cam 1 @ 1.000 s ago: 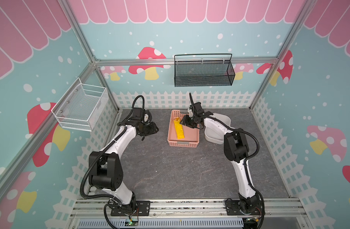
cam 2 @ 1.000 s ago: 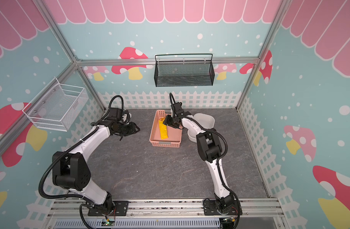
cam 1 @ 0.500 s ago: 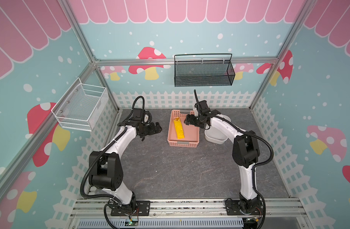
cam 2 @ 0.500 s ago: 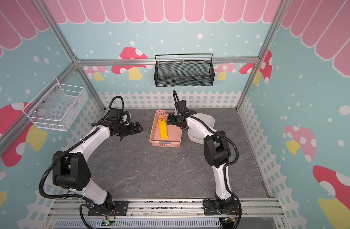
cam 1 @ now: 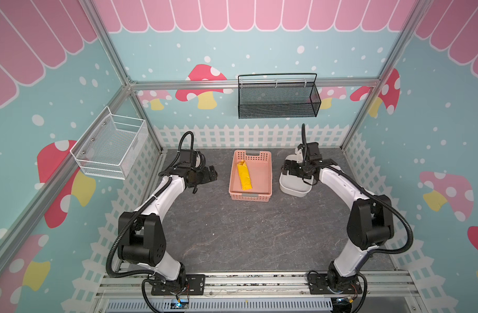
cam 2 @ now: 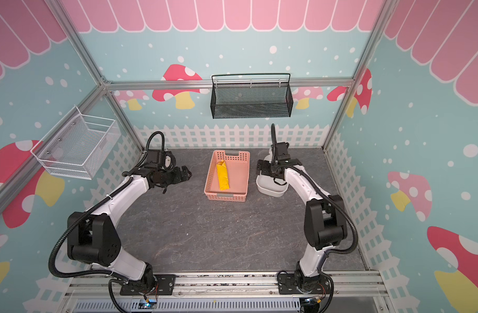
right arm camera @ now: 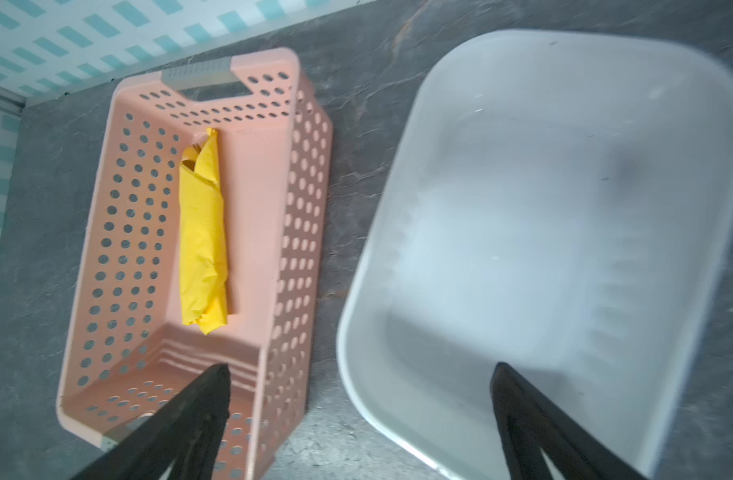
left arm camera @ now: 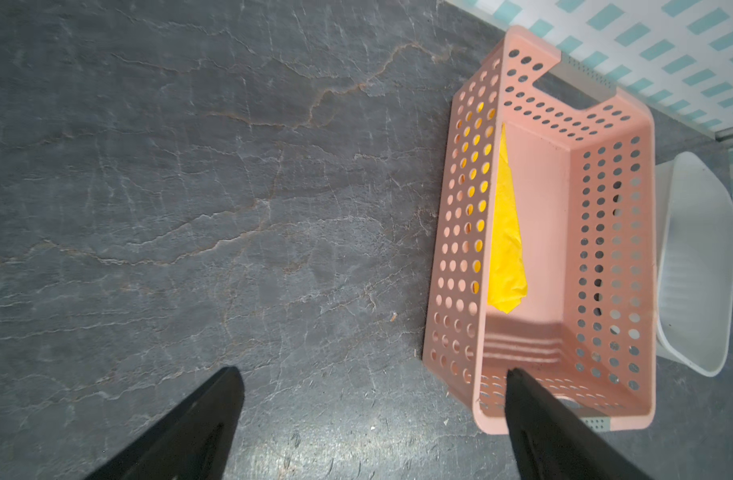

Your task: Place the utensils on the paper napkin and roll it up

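The napkin (cam 1: 244, 178) lies rolled as a short yellow tube inside the pink basket (cam 1: 270, 173), at the centre of both top views, along the basket's left wall and flat on its floor. You can't see the utensils plainly; by my reading they are wrapped inside, so the task looks as good as done.

Your left gripper (left arm camera: 373, 374) has its jaws spread wide and holds nothing; in a top view it hangs left of the basket, near it but apart. Your right gripper (right arm camera: 360, 369) is just as wide and empty, and sits over the white tub (cam 1: 294, 189), just right of the basket.

Expect the roll to be light and soft. It is thin creased paper with loose, crumpled ends, and only the stiff plastic inside would give it a spine. Nothing seals the outer flap, so it may unwind if you nudge it. If you must lift it, take it across the middle, over the seam, with a gentle squeeze. Don't take it by an end, where the paper would crush or tear.

The basket is smooth rigid plastic with round holes in its walls and a grey handle at each end. The tub is glossy, round-cornered and empty. The table (left arm camera: 190, 208) is dark, matte and veined like slate.
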Controlling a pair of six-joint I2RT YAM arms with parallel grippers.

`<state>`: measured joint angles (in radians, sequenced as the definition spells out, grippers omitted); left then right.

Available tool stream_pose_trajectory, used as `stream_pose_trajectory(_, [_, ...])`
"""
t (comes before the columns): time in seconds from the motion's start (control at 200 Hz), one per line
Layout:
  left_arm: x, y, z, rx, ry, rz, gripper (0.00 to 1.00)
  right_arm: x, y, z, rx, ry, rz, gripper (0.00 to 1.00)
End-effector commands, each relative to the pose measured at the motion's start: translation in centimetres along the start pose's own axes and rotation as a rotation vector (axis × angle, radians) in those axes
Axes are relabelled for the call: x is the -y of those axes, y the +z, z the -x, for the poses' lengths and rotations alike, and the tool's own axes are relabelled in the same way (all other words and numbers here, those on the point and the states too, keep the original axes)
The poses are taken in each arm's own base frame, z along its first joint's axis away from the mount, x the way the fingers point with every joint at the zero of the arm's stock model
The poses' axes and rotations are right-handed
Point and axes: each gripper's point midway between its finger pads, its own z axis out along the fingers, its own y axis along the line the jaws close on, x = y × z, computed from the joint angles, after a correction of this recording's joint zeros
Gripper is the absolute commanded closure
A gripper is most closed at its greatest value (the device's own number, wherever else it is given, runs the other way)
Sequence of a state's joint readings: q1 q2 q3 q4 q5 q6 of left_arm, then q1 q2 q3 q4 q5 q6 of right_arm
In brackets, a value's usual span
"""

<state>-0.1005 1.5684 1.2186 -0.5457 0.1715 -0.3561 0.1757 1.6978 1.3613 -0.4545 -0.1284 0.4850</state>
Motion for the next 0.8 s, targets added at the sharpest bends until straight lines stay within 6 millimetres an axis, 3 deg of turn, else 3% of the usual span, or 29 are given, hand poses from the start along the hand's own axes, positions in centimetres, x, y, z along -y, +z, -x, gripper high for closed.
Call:
stream_pose_trajectory(0.0, [-1.1, 0.1, 0.9, 0.085, -0.029, 0.051, 0.0, 3.5, -1.6, 1.2, 0.086, -0.027, -0.065, 0.0])
stream_pose_trajectory(0.23, [-3.7, 0.2, 0.9, 0.167, -0.033, 0.161, 0.0, 12.9, -2.8, 0.1, 0.13, 0.055, -0.301, 0.01])
stream_pose_trajectory(0.425, [-4.3, 0.2, 0.7, 0.211, -0.049, 0.175, 0.0, 17.7, -2.8, -1.5, 0.146, 0.094, -0.458, 0.0])
stream_pose_trajectory(0.61, [-5.2, 0.4, 0.1, 0.213, -0.053, 0.206, 0.0, 19.1, -0.2, -3.1, 0.084, 0.097, -0.445, 0.01])
stream_pose_trajectory(0.796, [-6.3, 0.2, -0.3, 0.229, -0.042, 0.257, 0.0, 16.5, 2.5, -2.8, 0.109, 0.03, -0.254, 0.01])
